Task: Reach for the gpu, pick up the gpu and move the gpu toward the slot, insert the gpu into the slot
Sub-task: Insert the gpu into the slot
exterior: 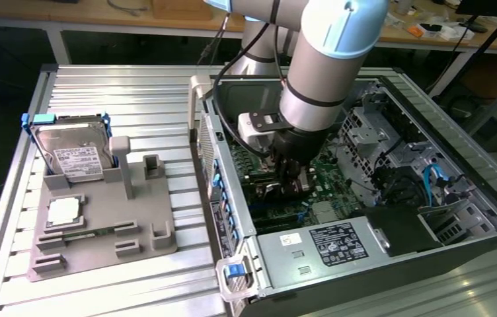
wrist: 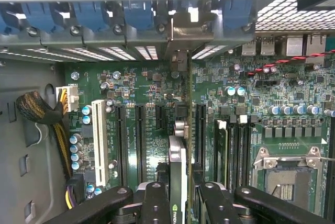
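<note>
This was a robotics lab or electronics workshop: an open computer case (exterior: pixel 363 198) lay on a ribbed aluminium bench (exterior: pixel 125 86), a grey parts fixture (exterior: pixel 98 211) sat beside the case, and cluttered wooden desks (exterior: pixel 143 16) stood behind it.

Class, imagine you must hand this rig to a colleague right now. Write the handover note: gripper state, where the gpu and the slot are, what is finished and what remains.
Gripper: shut on the gpu, which it holds edge-on, down inside the open computer case.
Gpu: upright over the motherboard, lined up along a long black slot, its metal bracket at the case's rear wall.
Done: gpu reached for, picked up and carried to the slot.
Left: whether it is fully seated cannot be told; pressing it home and letting go remain.
Beside the case: hard drive and processor chip on the grey holder.
</note>
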{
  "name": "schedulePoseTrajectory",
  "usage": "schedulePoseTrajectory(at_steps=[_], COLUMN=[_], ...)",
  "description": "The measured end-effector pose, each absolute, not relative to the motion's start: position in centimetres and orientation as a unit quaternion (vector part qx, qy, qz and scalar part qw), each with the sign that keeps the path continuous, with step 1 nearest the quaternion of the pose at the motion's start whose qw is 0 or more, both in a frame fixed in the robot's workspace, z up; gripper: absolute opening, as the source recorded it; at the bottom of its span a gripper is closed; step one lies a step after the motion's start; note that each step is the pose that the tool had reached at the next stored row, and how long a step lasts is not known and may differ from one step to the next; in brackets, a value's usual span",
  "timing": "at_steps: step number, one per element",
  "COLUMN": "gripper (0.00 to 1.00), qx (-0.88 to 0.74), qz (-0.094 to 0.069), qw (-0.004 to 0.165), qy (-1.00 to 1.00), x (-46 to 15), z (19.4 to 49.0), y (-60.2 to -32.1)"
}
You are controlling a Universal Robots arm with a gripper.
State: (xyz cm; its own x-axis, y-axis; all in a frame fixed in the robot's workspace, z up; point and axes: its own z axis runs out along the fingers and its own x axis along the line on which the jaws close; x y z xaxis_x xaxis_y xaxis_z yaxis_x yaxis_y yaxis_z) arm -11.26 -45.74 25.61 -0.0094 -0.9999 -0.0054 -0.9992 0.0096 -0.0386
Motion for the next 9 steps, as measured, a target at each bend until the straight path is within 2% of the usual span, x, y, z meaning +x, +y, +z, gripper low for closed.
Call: schedulePoseTrajectory(at_steps=[9], gripper=[0.27], qx=[-0.704], qz=[-0.012], qw=[0.015], qy=[0.71], x=[-11.31], z=[25.24], y=[-45.74])
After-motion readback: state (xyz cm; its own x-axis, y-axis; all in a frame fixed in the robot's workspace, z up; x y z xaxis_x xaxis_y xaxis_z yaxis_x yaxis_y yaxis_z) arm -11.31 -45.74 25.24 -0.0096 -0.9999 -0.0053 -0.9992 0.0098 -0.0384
